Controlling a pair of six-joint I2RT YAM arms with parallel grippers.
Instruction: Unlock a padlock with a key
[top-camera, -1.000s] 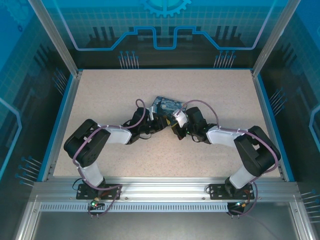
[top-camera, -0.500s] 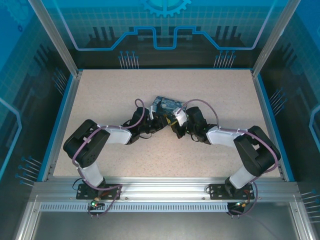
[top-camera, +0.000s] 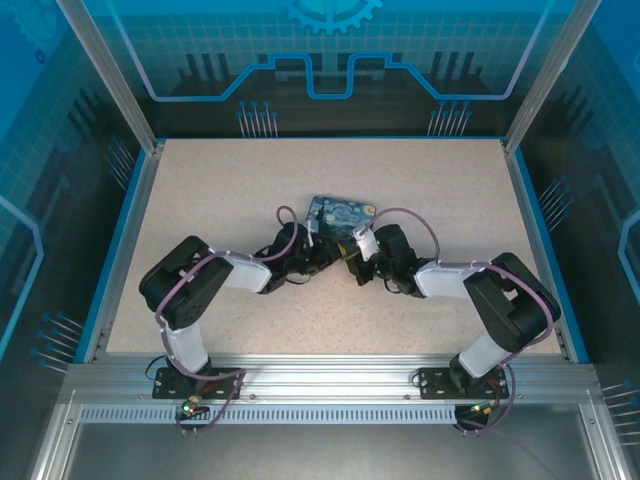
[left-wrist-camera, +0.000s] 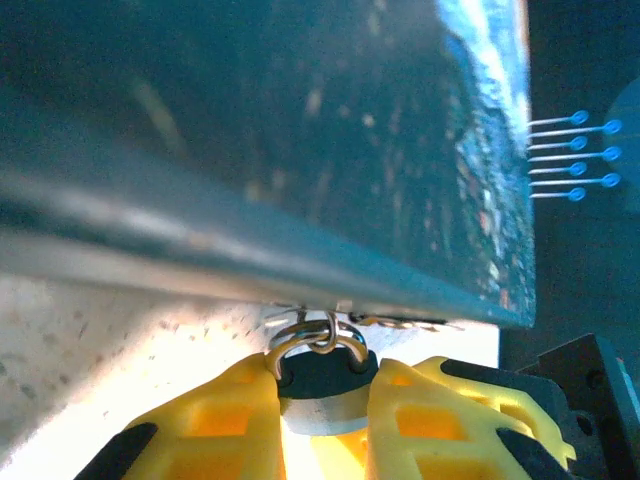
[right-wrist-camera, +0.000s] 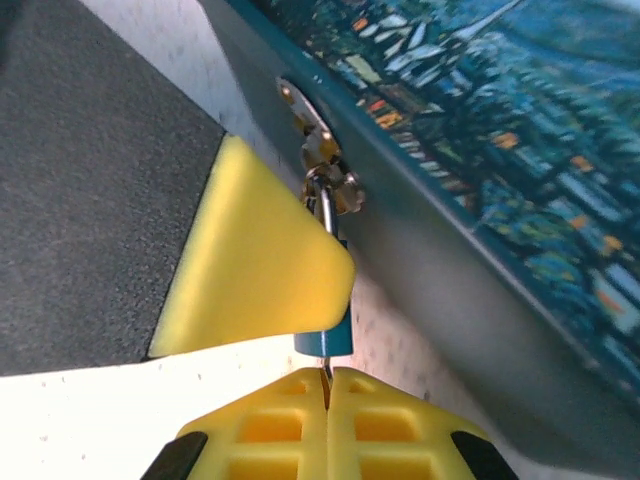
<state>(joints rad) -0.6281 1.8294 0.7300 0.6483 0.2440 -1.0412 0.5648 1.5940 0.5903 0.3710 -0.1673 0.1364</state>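
The right gripper (right-wrist-camera: 327, 388) is pinched tight on the key (right-wrist-camera: 326, 373). The key is a thin grey sliver that pokes out from between the yellow fingers. Its tip meets the bottom of the padlock (right-wrist-camera: 322, 342). The left gripper (left-wrist-camera: 324, 398) is closed around the padlock and squeezes it from both sides. The little loop of the padlock hooks through the metal clasp (right-wrist-camera: 300, 108) on the near side of the painted box (right-wrist-camera: 520, 150). The box lies in the middle of the table (top-camera: 220, 180).

I think the step now is to push the key in and turn it. To do this well, the key should point straight at the hole and go in slowly. The left gripper should hold the padlock firm, so it does not swing on the clasp. If the key goes in crooked, it may slip or bend. I cannot tell how deep the key is in the hole.

Both arms lie low over the table and reach in to the middle. The left arm (top-camera: 215, 275) bends in from the left. The right arm (top-camera: 470, 280) bends in from the right. Their grippers meet tip to tip, just beside the near edge of the box.
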